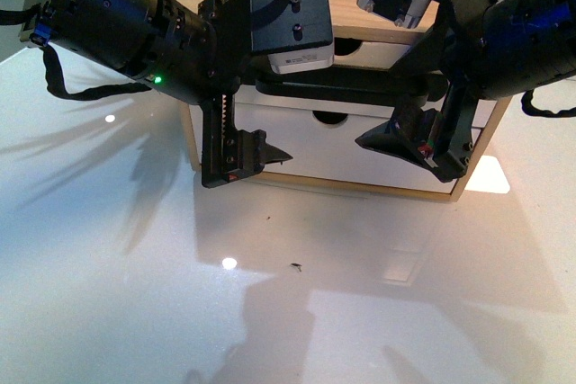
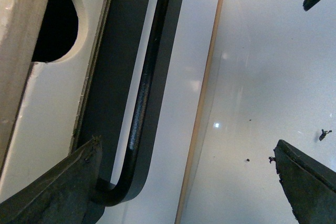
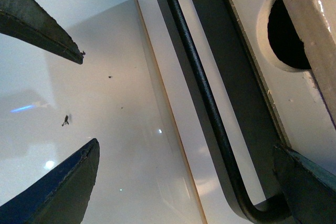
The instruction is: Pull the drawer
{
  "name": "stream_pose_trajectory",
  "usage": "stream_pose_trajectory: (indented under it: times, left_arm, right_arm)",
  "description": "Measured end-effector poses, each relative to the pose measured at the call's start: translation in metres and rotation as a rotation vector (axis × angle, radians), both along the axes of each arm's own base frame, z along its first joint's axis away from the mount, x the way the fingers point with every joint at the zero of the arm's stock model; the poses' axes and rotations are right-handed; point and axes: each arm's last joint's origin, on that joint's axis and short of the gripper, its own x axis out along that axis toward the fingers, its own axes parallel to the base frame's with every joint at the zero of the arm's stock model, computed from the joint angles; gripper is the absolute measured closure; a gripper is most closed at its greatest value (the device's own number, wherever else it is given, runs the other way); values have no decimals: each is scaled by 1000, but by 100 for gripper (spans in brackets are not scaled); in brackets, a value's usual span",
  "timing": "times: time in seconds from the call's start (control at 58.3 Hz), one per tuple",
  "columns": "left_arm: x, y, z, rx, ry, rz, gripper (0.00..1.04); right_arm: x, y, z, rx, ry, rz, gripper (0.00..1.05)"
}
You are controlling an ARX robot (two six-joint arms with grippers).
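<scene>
Wide-open, empty left gripper point(image 1: 256, 123) and right gripper point(image 1: 421, 121) flank the black bar handle point(image 1: 355, 89) of the white notched drawer point(image 1: 378, 152); glossy tabletop point(image 1: 126, 276) fills the lower frame.

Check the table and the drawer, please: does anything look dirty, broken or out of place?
Only a few small dark specks lie on the white table in front of the drawer, like dirt or crumbs. The drawer shows no visible damage.
</scene>
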Motion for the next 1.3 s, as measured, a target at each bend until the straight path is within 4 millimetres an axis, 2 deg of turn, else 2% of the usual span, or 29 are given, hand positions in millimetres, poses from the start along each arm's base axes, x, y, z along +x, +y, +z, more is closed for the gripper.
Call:
stream_pose_trajectory:
  times: [0.48,0.824,1.012,1.304]
  left_arm:
    - [2,-5,-9,19,-21,-1,7]
    - [-3,-7,-10,65,32,-52,7]
    - [-8,-7,-7,98,46,-85,7]
    - [-24,0,-4,130,69,-140,7]
  right_arm:
    - [10,2,-16,-17,45,-3,9]
    - [8,2,-18,-22,78,11,9]
    - [4,1,-16,-27,102,37,9]
    - [-18,-3,-12,-37,140,94,9]
